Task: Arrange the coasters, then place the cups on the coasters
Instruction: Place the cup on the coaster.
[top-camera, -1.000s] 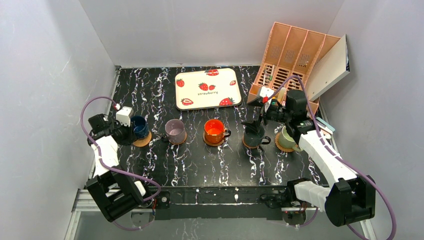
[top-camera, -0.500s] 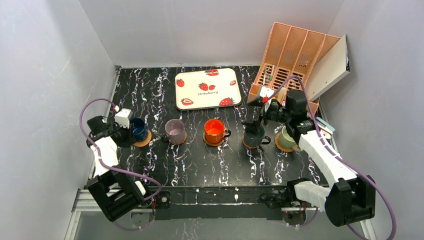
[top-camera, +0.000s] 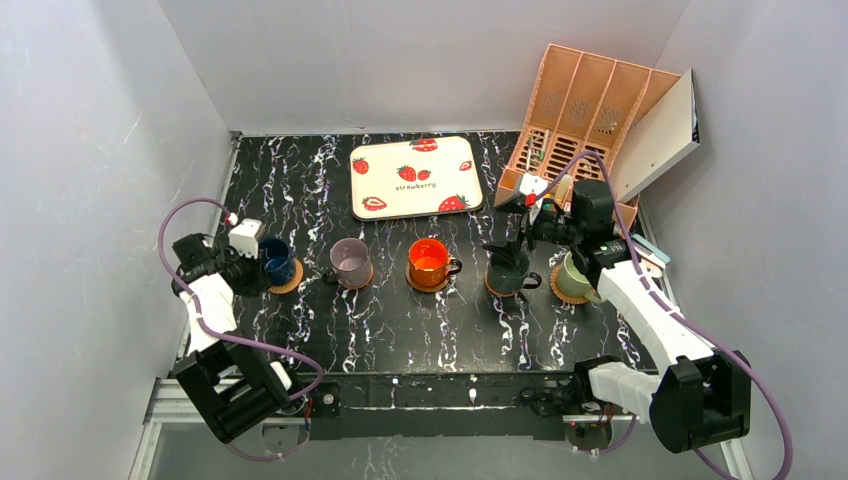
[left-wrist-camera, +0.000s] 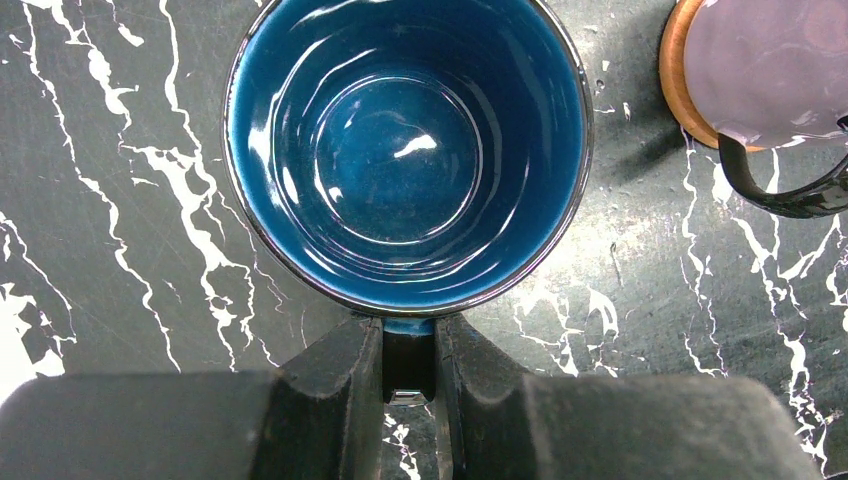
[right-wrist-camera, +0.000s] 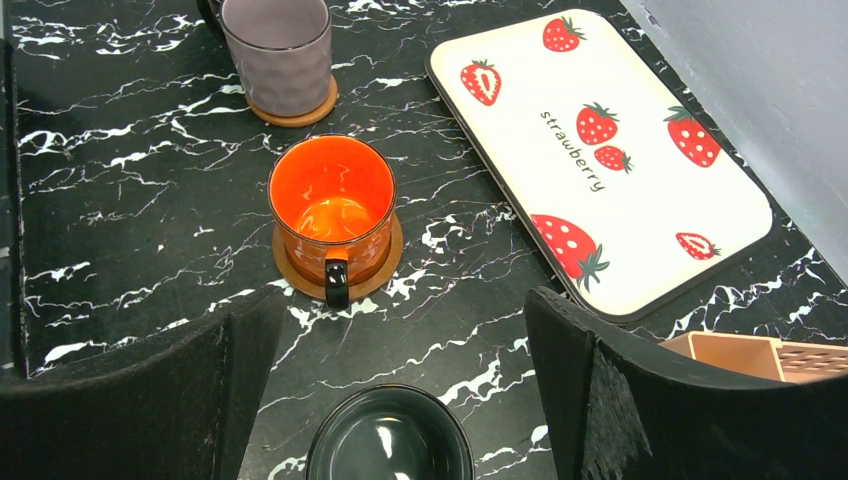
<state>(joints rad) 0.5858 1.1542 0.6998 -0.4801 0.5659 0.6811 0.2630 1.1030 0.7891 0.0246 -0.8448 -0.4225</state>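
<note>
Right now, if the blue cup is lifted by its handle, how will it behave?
The blue cup looks glossy and rigid: probably slippery, breakable. Pinched only at its handle by the left end effector, it may tilt.

Navy cup (left-wrist-camera: 405, 150); orange cup (right-wrist-camera: 333, 205); strawberry-print white tray (right-wrist-camera: 650, 190); black white-veined table (right-wrist-camera: 130, 150).

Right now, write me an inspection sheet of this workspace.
Surface: black marbled table, white veins.
Job's things: navy cup, mauve cup, orange cup, dark cup, green cup in a row, a coaster under each; whether the navy cup rests on its own cannot be told.
Clutter: strawberry tray, file rack, white board at the back.
Grippers: left tool shut on the navy cup's handle; right tool open above the dark cup.
Cables: purple cable looping by each arm, off the cups.
Surroundings: white walls; nothing else seen.
</note>
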